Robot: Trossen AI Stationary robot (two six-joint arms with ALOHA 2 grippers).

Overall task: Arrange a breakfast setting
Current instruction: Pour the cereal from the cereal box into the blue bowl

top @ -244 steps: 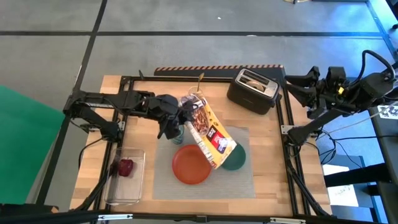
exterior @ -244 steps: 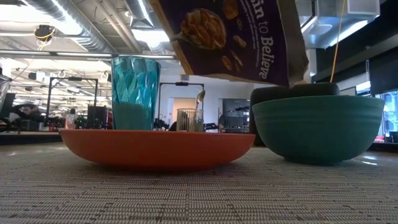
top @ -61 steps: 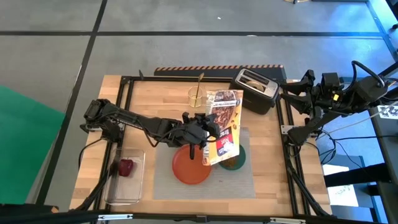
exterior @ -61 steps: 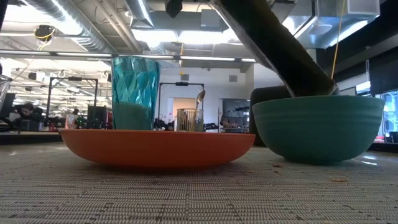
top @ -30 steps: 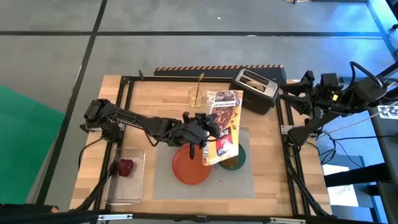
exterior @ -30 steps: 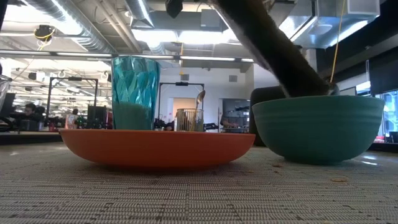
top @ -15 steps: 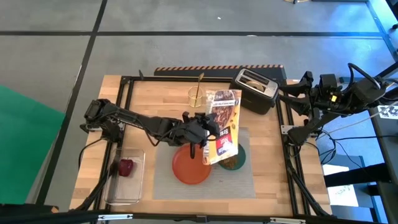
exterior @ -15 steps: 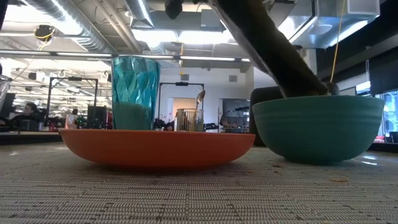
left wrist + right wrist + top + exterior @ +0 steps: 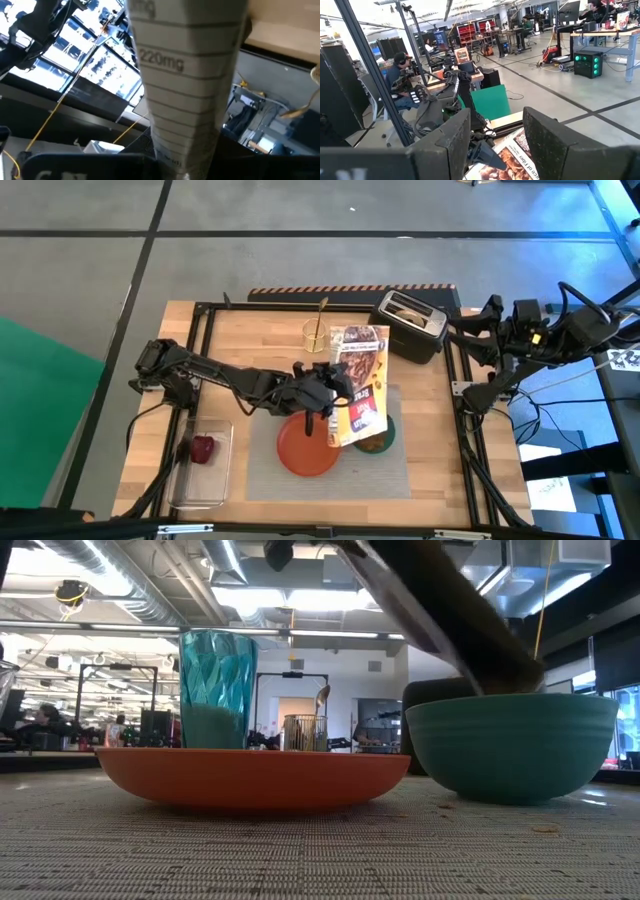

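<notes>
The left gripper [image 9: 333,385] is pinching the purple cereal box [image 9: 360,385] by its side and holds it up in the air, tipped over, with one end pointing down into the teal bowl [image 9: 380,438]. From table height, the box's low end [image 9: 470,635] sits just over the bowl's rim [image 9: 510,745]. The left wrist camera shows the box's side panel [image 9: 185,85] close up, with the room around it.

The step looks like pouring cereal into the bowl. To do it well, the arm should keep the open end right over the middle of the bowl, not over the edge. It should tip slowly and give small shakes so the cereal falls in a little at a time. A few crumbs [image 9: 545,829] already lie on the grey mat [image 9: 262,480], so some may have missed. The grip should stay tight, because a tall box can slip or swing. Brown cereal [image 9: 374,444] shows in the bowl, so it may soon be time to tip the box back up.

The bowl lies just past the gripper, under the box's low end. The orange plate [image 9: 300,450] is beside the bowl, nearly under the gripper. The blue cup [image 9: 217,675] stands behind the plate. The gold spoon [image 9: 321,315] stands in a small holder farther back, near the black toaster [image 9: 410,320]. The red fruit [image 9: 203,448] sits in a clear tray well off to the side.

The right gripper [image 9: 495,135] waits off the table's edge with its fingers spread apart, holding nothing.
</notes>
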